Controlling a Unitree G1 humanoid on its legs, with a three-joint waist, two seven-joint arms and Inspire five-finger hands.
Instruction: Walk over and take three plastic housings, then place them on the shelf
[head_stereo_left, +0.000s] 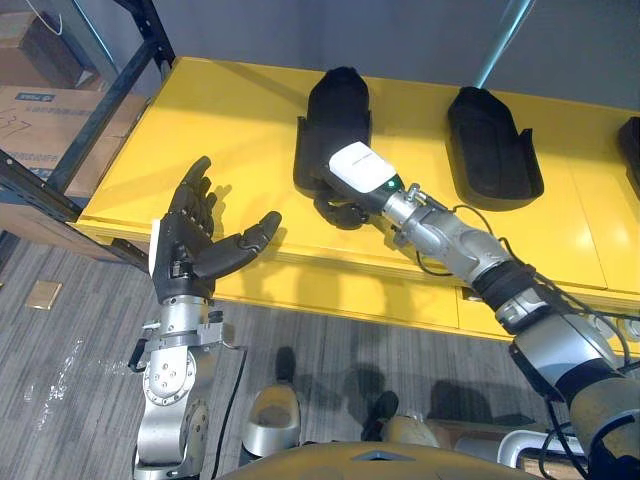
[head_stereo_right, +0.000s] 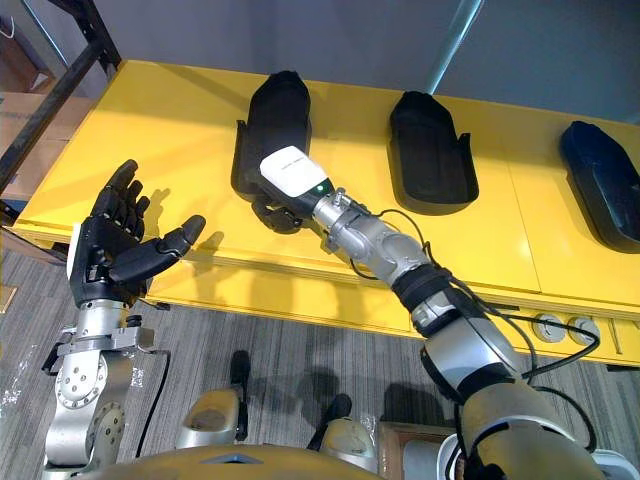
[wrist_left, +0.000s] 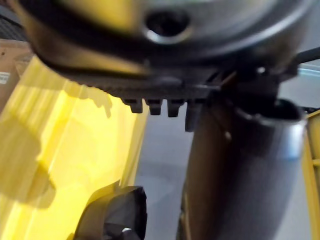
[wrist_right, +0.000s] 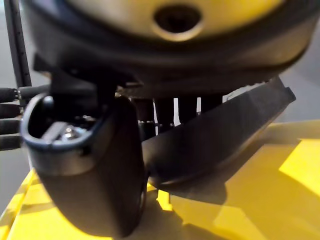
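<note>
early yet, by the look: all three lying on the glossy yellow counter (head_stereo_left: 220, 130), none shelved. right hand (head_stereo_left: 357, 172) at six o'clock of the end housing (head_stereo_left: 335, 105), the row's nine o'clock one, fingers clamped on its near edge. left hand (head_stereo_left: 190, 235) toward eight o'clock, fingers spread, empty. middle housing (head_stereo_left: 490, 140) and three o'clock housing (head_stereo_right: 605, 185) untouched: matt black moulded shells, rounded tops, flared rims.

Yellow table (head_stereo_left: 230, 130) against a grey wall (head_stereo_left: 400, 30); dark metal rack (head_stereo_left: 110, 105) and cardboard boxes (head_stereo_left: 40, 110) at its left, grey plank floor (head_stereo_left: 80, 330) below.
</note>
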